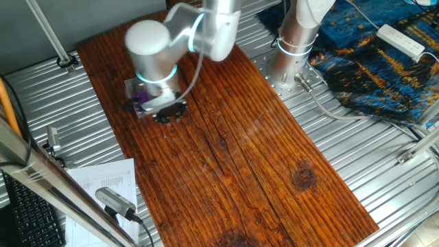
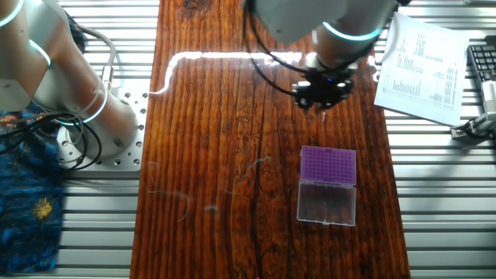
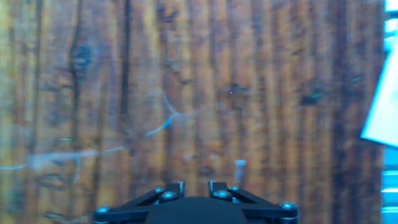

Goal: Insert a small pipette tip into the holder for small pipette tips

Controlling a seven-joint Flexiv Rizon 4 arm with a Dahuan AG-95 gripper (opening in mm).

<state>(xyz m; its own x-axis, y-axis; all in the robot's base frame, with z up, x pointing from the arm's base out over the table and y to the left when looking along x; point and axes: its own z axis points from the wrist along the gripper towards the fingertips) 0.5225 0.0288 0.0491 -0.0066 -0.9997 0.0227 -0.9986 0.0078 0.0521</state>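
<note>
The holder for small pipette tips (image 2: pixel 328 165) has a purple top rack, and its clear lid (image 2: pixel 327 203) lies open beside it on the wooden board. In one fixed view only a purple corner (image 1: pixel 140 100) shows under the arm. My gripper (image 2: pixel 322 102) hangs over the board just beyond the holder's purple end, apart from it. It also shows in one fixed view (image 1: pixel 169 113). Its jaws stand close together in the hand view (image 3: pixel 196 185). A short pale sliver, apparently the small pipette tip (image 3: pixel 239 169), sticks out by them, and it shows thin under the gripper (image 2: pixel 322 113).
The wooden board (image 2: pixel 232 155) lies on a ribbed metal table. Printed paper (image 2: pixel 422 70) and a keyboard (image 2: pixel 482 62) lie off the board's side near the gripper. The arm's base (image 2: pixel 85 116) stands at the other side. A blue cloth (image 1: pixel 384 62) holds a power strip (image 1: pixel 401 40).
</note>
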